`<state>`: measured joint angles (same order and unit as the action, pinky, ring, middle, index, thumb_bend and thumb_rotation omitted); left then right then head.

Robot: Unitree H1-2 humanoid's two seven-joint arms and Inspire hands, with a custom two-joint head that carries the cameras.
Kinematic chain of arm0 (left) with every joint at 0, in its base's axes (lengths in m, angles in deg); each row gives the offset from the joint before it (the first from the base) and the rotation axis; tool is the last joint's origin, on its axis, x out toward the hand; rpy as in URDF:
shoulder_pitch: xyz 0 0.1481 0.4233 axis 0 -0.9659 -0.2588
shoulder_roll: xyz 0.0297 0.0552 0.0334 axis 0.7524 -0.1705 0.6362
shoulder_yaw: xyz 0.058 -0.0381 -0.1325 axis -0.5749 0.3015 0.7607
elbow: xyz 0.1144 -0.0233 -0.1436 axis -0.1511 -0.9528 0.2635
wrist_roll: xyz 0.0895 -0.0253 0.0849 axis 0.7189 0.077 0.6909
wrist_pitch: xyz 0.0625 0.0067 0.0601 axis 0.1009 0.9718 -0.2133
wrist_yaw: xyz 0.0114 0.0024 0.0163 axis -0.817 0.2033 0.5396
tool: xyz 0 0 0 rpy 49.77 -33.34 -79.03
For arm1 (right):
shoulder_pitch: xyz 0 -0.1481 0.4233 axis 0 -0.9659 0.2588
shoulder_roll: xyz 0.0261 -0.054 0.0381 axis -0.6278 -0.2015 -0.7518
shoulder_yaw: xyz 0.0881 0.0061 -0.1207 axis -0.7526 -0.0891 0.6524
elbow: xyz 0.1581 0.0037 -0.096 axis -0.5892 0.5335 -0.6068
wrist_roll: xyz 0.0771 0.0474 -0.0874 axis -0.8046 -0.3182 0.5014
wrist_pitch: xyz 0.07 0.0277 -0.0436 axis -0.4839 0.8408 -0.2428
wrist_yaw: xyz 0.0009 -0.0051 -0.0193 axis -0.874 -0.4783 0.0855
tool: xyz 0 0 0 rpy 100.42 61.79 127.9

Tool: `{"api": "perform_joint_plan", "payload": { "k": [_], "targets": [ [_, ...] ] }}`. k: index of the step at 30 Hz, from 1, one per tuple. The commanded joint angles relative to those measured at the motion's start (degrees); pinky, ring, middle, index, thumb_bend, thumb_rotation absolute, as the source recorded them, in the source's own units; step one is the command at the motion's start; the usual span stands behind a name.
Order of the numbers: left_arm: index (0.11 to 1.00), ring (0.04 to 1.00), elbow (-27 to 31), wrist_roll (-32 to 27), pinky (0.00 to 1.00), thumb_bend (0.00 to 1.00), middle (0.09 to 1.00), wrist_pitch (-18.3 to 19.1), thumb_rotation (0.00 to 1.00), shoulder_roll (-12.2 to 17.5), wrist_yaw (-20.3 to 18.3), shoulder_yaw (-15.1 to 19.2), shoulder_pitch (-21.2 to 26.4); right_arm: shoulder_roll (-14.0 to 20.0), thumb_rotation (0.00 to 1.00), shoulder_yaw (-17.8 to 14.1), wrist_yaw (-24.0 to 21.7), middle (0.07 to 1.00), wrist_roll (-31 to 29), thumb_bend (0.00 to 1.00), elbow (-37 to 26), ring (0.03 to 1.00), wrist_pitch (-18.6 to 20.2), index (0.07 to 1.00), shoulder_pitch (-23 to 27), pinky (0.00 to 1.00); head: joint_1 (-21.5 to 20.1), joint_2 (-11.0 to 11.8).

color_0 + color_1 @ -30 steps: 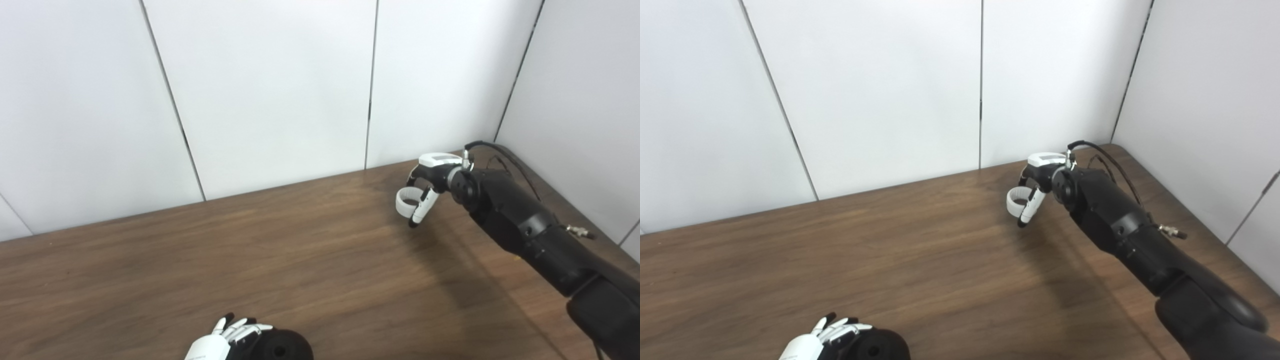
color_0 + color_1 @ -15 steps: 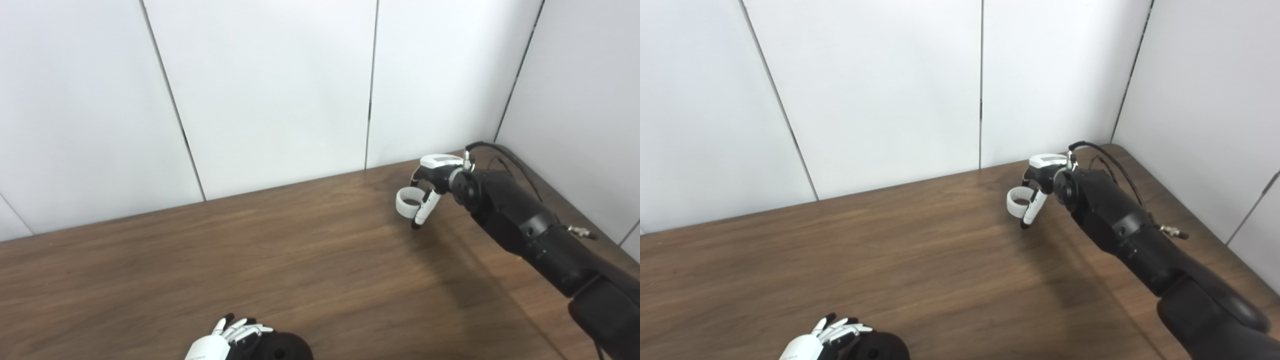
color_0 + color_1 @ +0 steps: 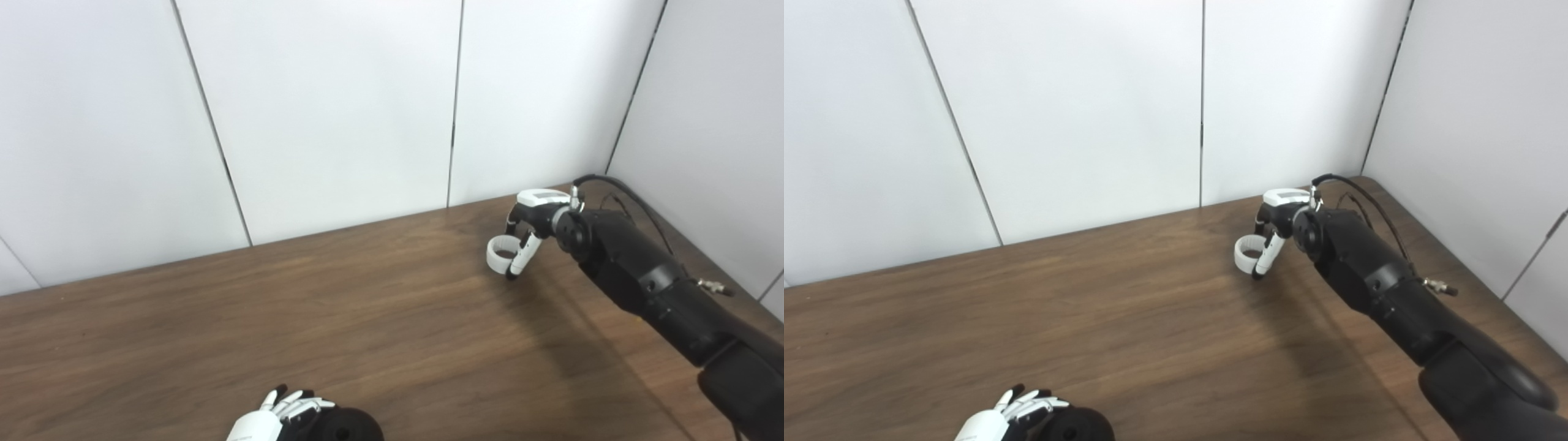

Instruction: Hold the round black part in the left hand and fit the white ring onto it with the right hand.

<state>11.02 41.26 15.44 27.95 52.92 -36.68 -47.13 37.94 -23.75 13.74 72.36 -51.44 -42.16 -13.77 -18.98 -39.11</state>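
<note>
The white ring (image 3: 497, 263) is at the table's far right, low over or on the wood, held upright-open between the fingers of my right hand (image 3: 531, 214). One white finger (image 3: 522, 254) with a black tip presses its right side, and darker fingers reach behind it. The round black part (image 3: 350, 425), with a hole in its top, sits at the picture's bottom edge. My left hand (image 3: 271, 418) is wrapped against its left side, fingers lying over its rim. Both are partly cut off by the frame.
The brown wooden table (image 3: 367, 306) runs to white wall panels at the back and right. My black right forearm (image 3: 649, 278) crosses the right side, with a cable (image 3: 618, 187) looping near the wrist by the corner.
My right hand with the white ring has sunk a little toward the table and shifted slightly right. The left hand and black part have stayed still.
</note>
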Motion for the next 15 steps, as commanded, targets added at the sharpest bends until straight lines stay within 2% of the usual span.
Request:
{"api": "perform_joint_plan", "payload": {
  "k": [1, 15],
  "targets": [
    [0.482, 0.882, 0.67, 0.86, 1.0, 0.53, 0.787, 0.7, 0.06, 0.32, -1.79, -0.19, -0.66, 1.36, 0.29, -0.8, 0.9, 0.877, 0.48, 0.88, -0.74, 0.967, -0.3, 0.627, 2.75, 0.97, -0.06, -0.08],
    [0.481, 0.879, 0.71, 0.74, 1.0, 0.53, 0.784, 0.34, 0.06, 0.25, -1.8, 0.0, -0.56, 0.77, 0.28, -0.34, 0.73, 0.867, 0.68, 0.9, -0.65, 0.961, 0.04, 0.614, 2.94, 0.96, -0.1, -0.58]
  ]
}}
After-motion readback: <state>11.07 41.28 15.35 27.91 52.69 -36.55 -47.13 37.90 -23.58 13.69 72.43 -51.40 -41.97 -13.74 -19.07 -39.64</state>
